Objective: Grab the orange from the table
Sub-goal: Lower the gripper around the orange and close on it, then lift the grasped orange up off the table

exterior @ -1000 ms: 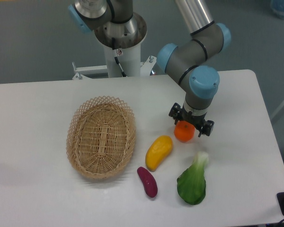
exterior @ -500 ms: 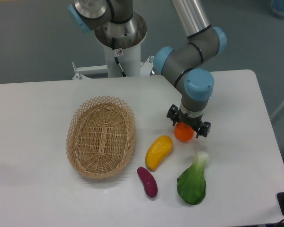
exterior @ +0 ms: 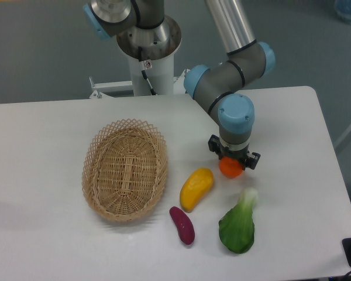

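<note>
I see the small round bright-orange fruit (exterior: 230, 168) directly under my pincer (exterior: 233, 161), between its fingers; whether it's clamped I cannot tell.

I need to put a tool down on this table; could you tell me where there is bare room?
Free: left of the basket and the table's far-right strip. Crowded: gripper, orange, yellow fruit, purple vegetable, greens.

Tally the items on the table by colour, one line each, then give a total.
Orange: 1, the orange under the claw
Yellow: 1, the yellow fruit
Purple: 1, the purple vegetable
Green: 1, the leafy green
Tan: 1, the basket
Total: 5
</note>
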You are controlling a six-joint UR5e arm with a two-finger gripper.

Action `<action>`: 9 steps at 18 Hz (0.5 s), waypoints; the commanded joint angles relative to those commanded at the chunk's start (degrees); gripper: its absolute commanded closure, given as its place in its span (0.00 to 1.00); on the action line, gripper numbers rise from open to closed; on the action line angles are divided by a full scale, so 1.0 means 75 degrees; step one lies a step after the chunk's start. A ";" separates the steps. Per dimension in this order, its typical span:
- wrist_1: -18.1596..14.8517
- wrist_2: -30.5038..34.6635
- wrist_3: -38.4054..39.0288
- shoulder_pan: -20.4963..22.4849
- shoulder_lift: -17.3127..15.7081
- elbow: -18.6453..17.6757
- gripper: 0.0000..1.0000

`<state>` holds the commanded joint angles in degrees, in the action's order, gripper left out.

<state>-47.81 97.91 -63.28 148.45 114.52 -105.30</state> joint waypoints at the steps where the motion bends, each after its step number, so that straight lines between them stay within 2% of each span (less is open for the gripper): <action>1: -0.0023 0.0000 -0.0012 0.0012 0.0000 0.0058 0.34; 4: -0.0245 -0.0035 -0.0035 0.0035 -0.0035 0.0421 0.34; 9: -0.1077 -0.0562 -0.0036 0.0105 -0.0094 0.1183 0.33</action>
<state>-55.89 93.69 -63.54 149.24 113.82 -96.43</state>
